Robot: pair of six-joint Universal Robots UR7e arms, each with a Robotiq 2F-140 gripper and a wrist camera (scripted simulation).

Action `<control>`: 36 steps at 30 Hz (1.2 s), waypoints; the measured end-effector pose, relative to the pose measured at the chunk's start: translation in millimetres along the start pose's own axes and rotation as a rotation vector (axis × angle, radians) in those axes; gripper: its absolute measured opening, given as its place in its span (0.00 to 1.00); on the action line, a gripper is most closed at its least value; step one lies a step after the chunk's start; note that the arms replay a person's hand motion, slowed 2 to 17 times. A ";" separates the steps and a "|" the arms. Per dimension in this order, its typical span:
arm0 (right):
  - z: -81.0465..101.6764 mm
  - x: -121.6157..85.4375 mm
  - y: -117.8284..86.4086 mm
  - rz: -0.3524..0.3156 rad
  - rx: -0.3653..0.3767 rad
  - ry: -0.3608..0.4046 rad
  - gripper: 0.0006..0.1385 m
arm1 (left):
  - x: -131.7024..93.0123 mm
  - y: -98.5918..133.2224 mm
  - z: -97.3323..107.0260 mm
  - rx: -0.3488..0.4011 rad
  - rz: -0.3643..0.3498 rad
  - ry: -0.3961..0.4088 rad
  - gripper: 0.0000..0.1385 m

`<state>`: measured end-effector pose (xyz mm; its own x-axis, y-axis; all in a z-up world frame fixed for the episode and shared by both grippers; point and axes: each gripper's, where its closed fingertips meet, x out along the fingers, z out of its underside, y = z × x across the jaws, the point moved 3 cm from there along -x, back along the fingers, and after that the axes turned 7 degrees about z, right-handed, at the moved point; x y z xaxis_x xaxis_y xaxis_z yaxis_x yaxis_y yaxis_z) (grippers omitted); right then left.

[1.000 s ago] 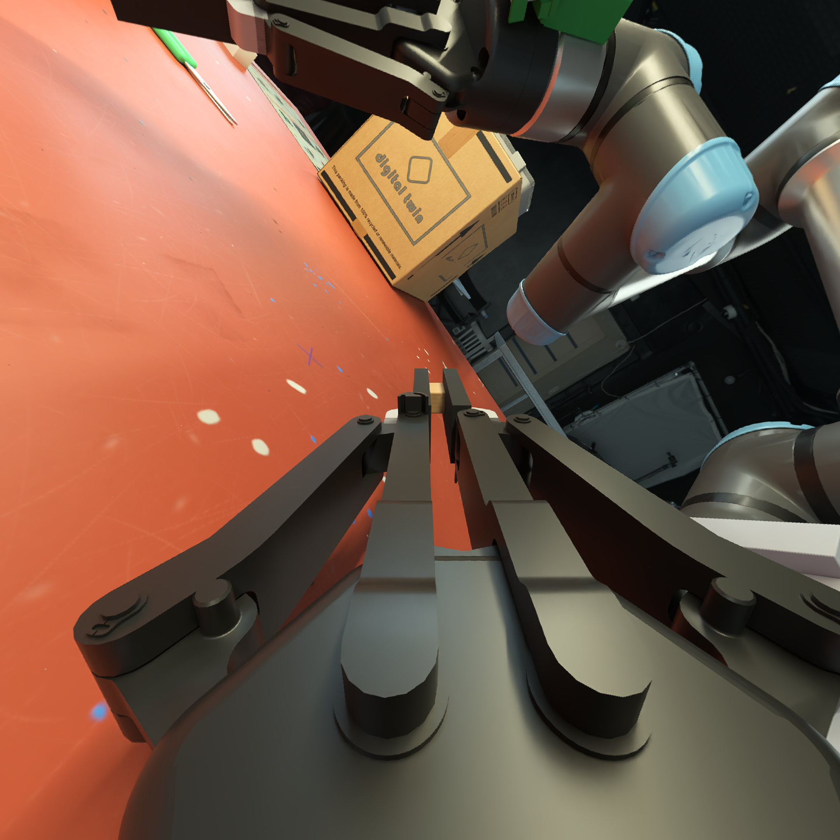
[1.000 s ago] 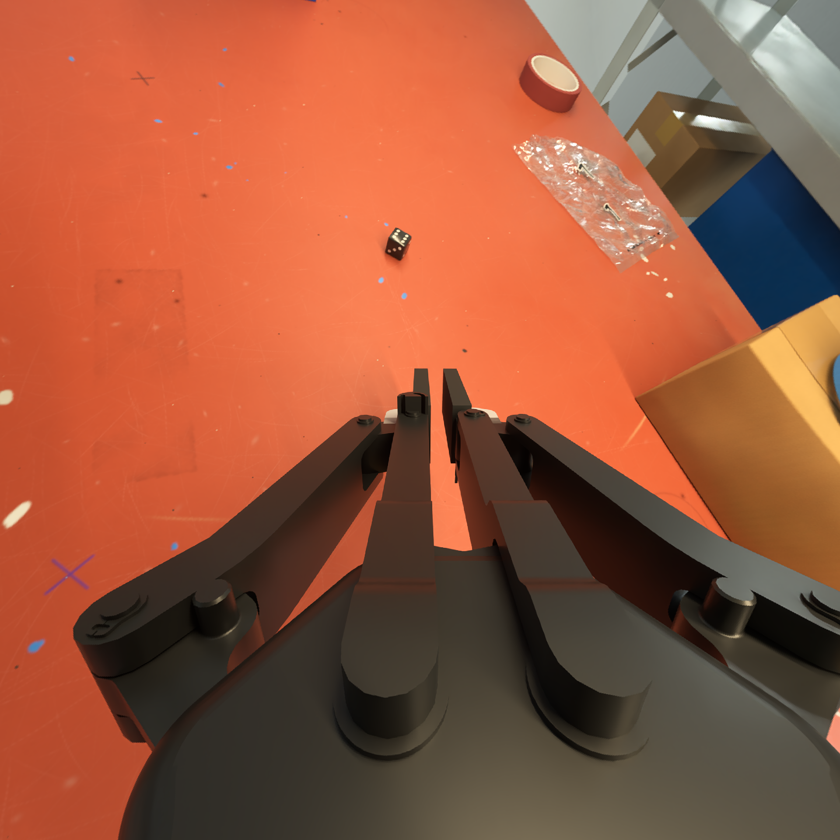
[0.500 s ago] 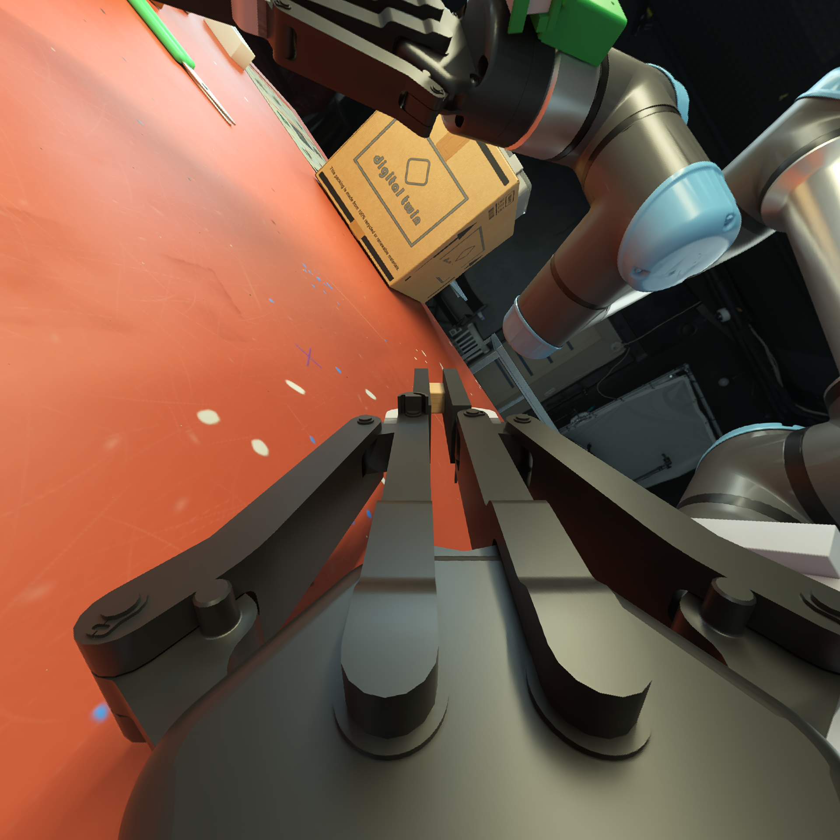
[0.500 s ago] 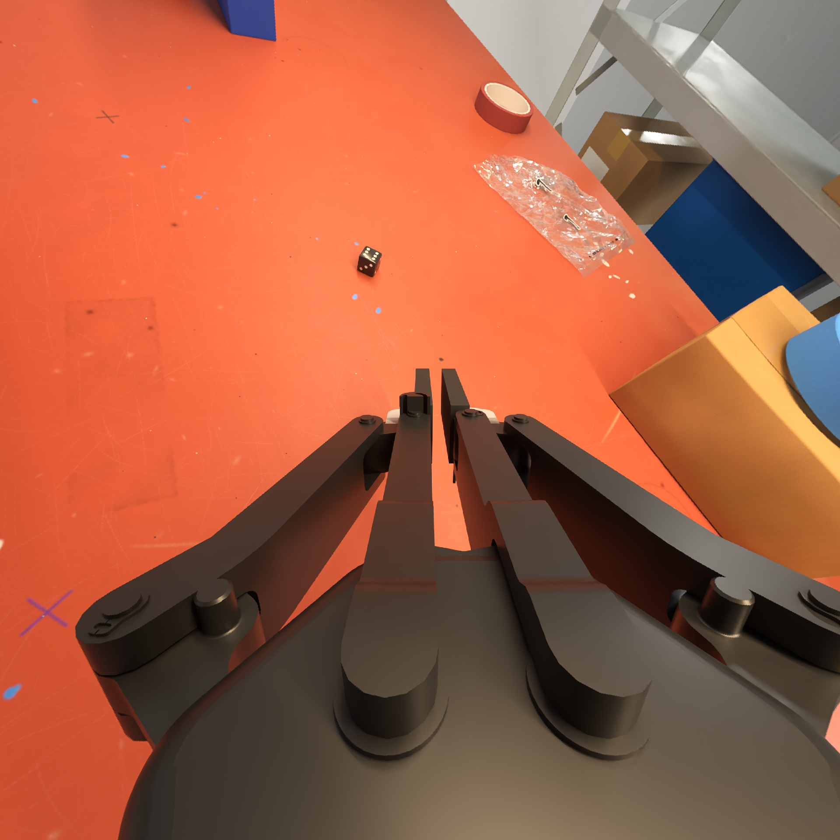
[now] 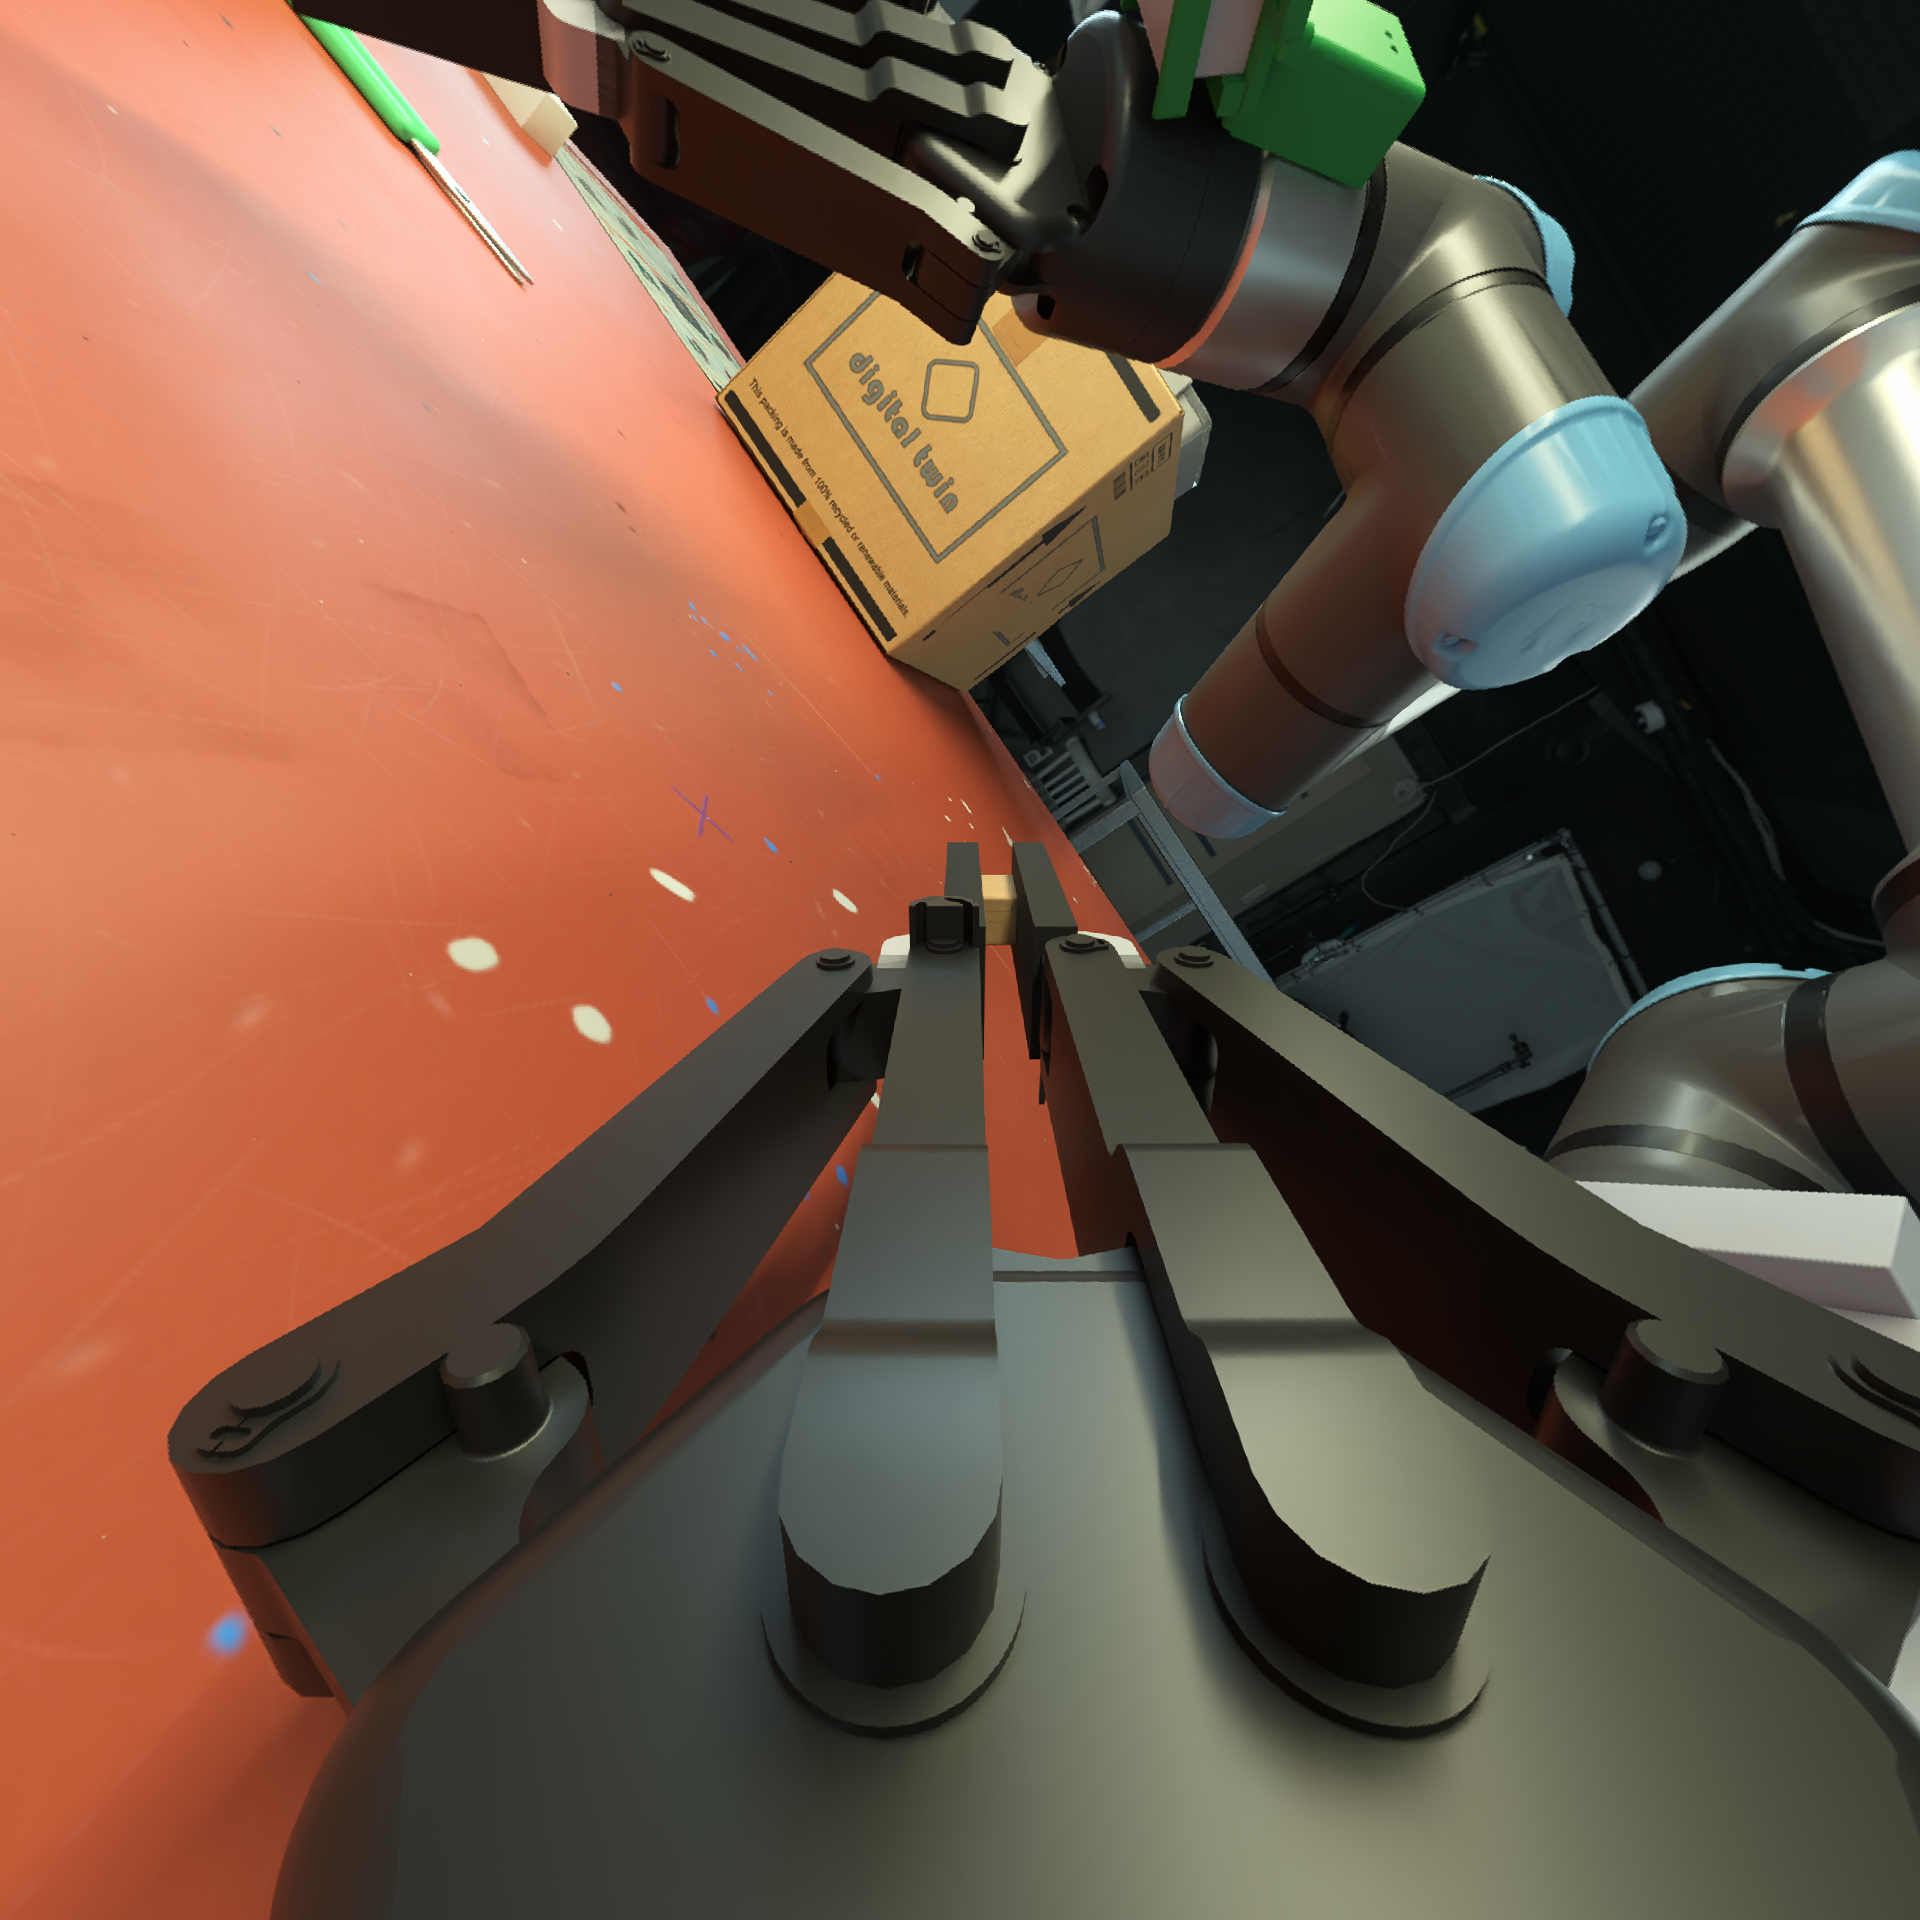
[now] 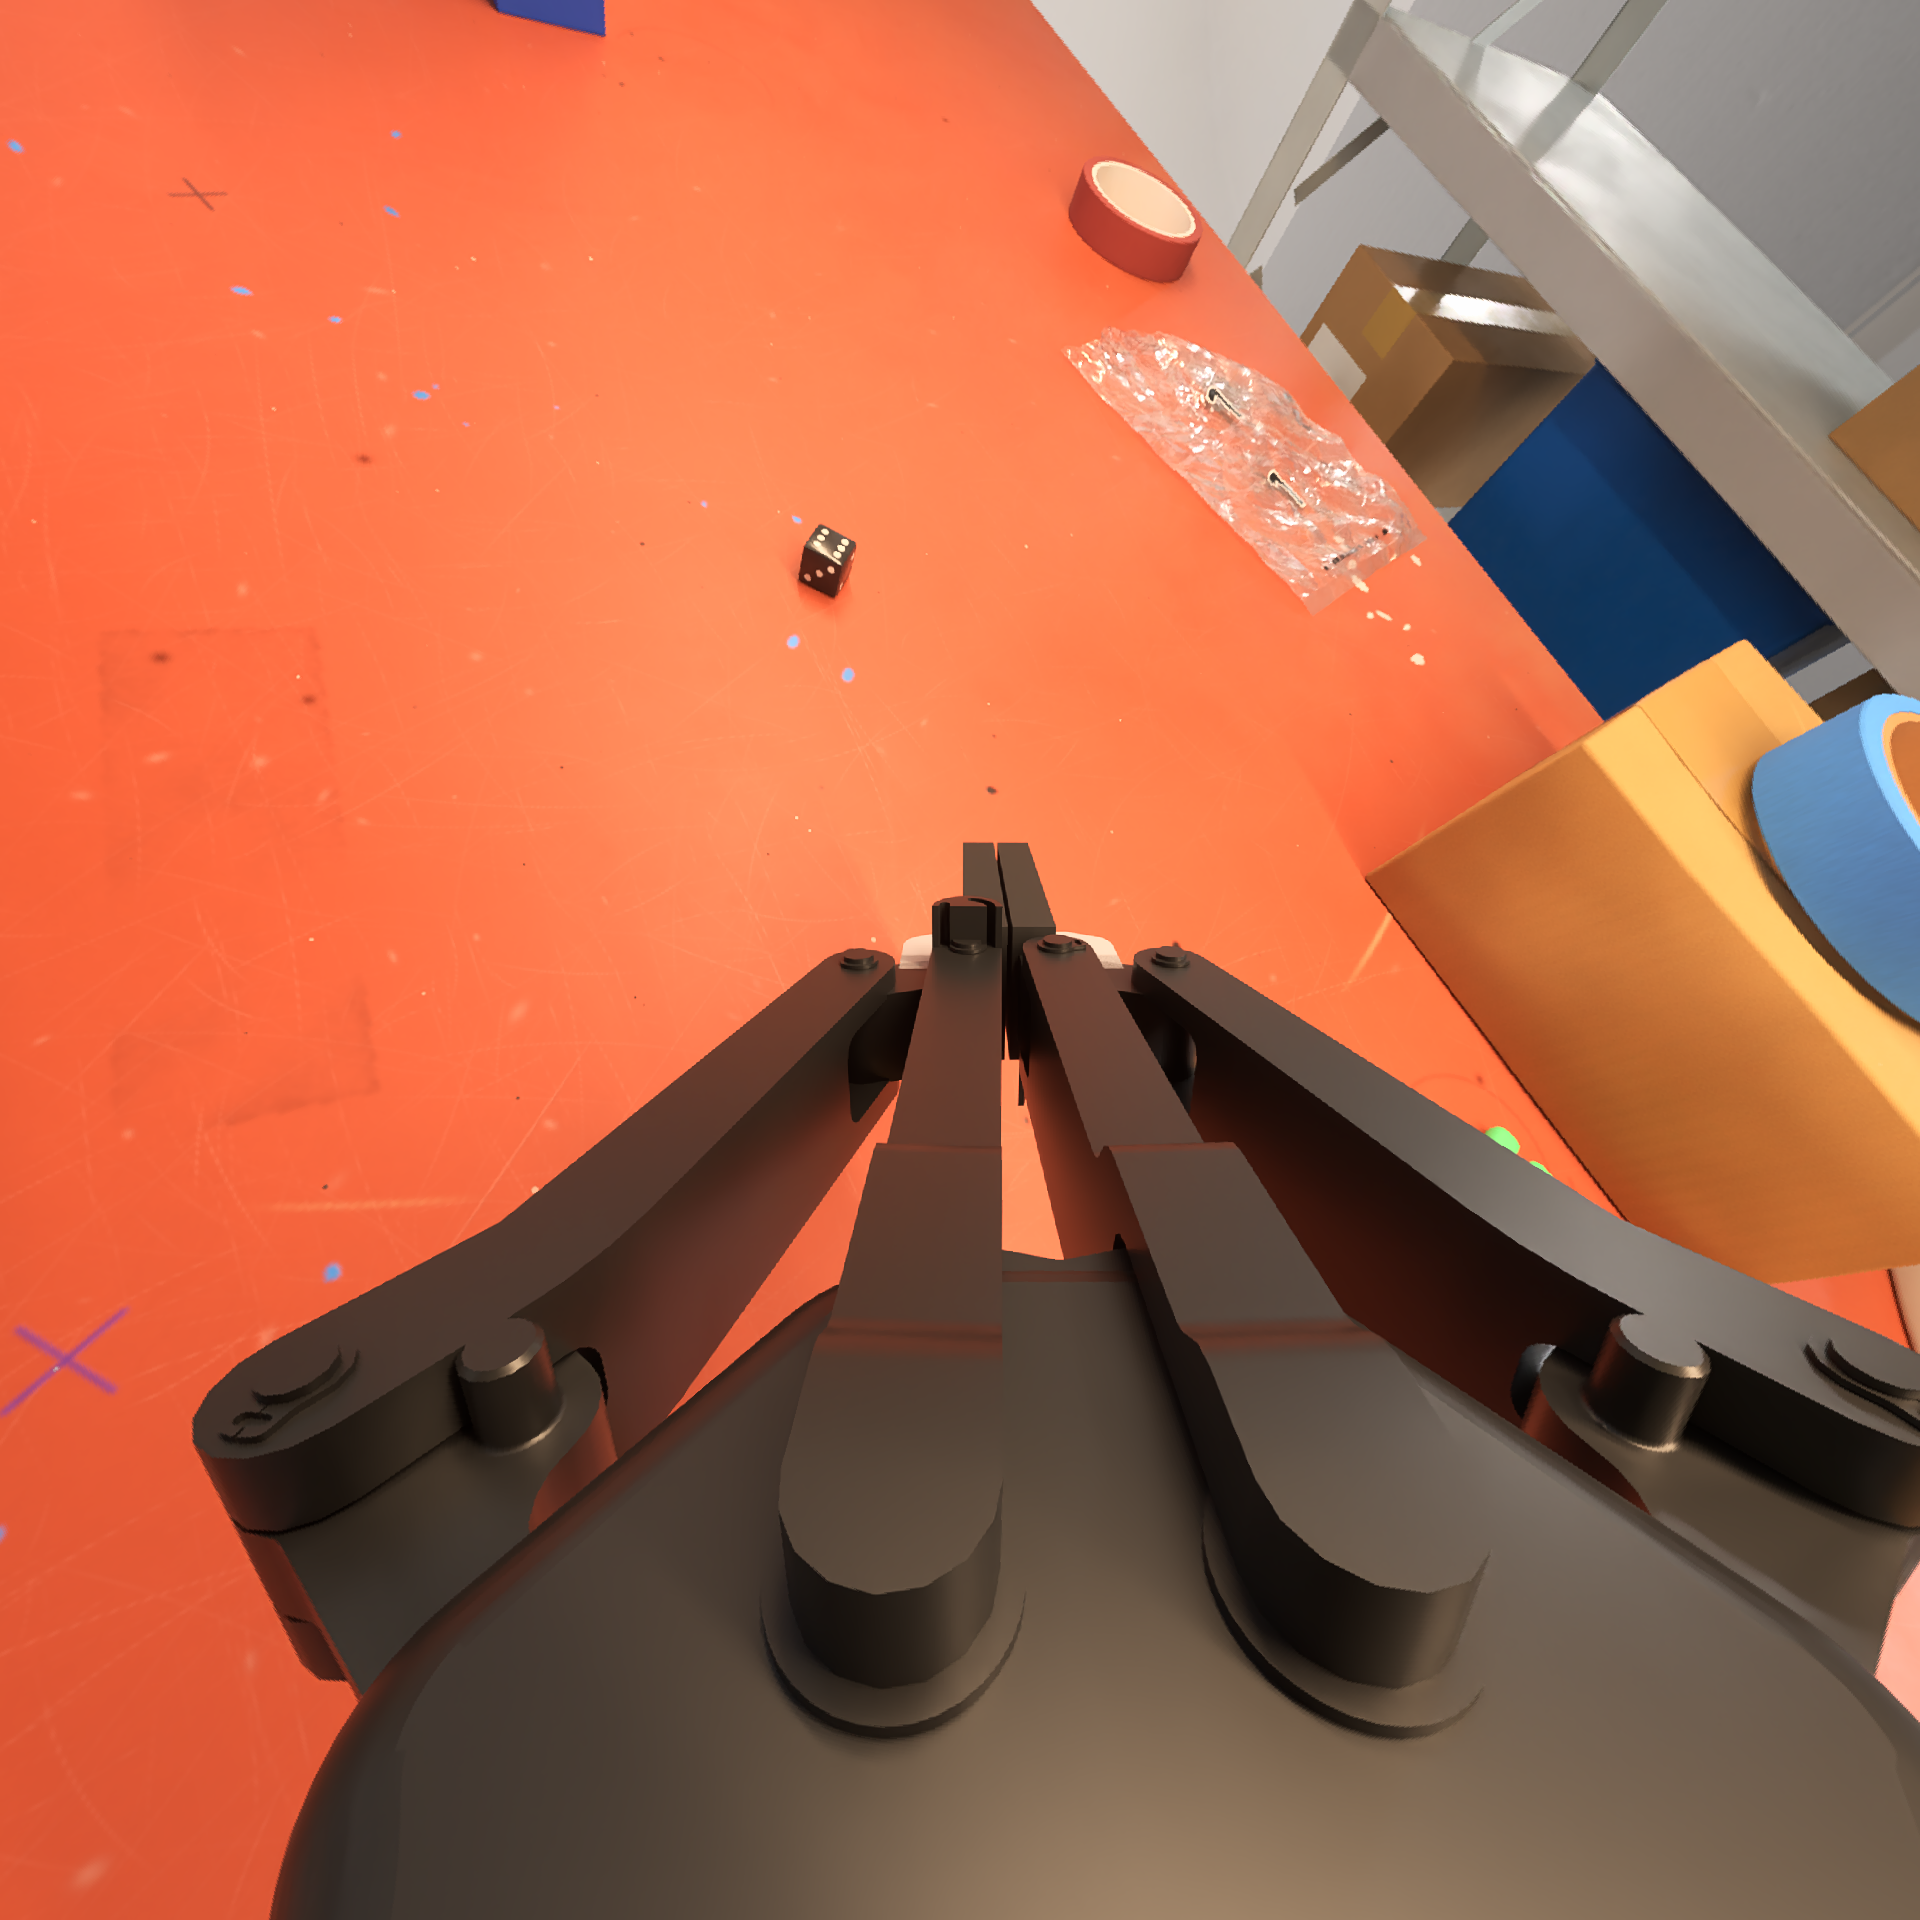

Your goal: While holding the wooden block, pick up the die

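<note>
My left gripper is shut on a small wooden block, held between its fingertips above the red table. My right gripper is shut and empty, its fingertips touching. The black die with white pips lies on the red table ahead of the right gripper and a little to the left, well apart from it. The right arm's gripper body also shows at the top of the left wrist view.
A cardboard box stands at the table edge, with a blue tape roll on it. A red tape roll and a clear plastic bag lie far right. A green tool lies at the far end.
The right gripper's fingers closed fully from a narrow gap. The right wrist camera shifted, so the die sits further left in view. The left gripper kept hold of the block.
</note>
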<state>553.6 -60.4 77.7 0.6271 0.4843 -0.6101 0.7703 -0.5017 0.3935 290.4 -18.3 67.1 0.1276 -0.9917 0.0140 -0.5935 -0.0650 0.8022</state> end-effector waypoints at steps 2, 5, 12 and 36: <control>1.5 -0.3 0.0 0.001 -0.003 -0.006 0.00 | 0.1 0.0 0.0 0.001 0.000 -0.001 0.06; 3.5 -0.8 0.1 0.002 -0.007 -0.013 0.00 | 0.1 0.1 0.1 0.001 0.000 -0.001 0.06; 6.8 -1.8 -0.6 -0.003 -0.012 -0.022 0.01 | 0.1 0.2 0.2 0.002 0.000 -0.002 0.06; -2.0 1.0 -0.5 -0.037 0.015 -0.004 0.05 | 0.7 -0.4 0.6 0.002 -0.007 -0.008 0.06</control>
<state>554.2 -58.2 78.2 0.5973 0.5004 -0.6267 0.7914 -0.4941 0.3599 290.2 -19.1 66.3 0.1255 -0.9921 0.0042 -0.5942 -0.0718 0.8011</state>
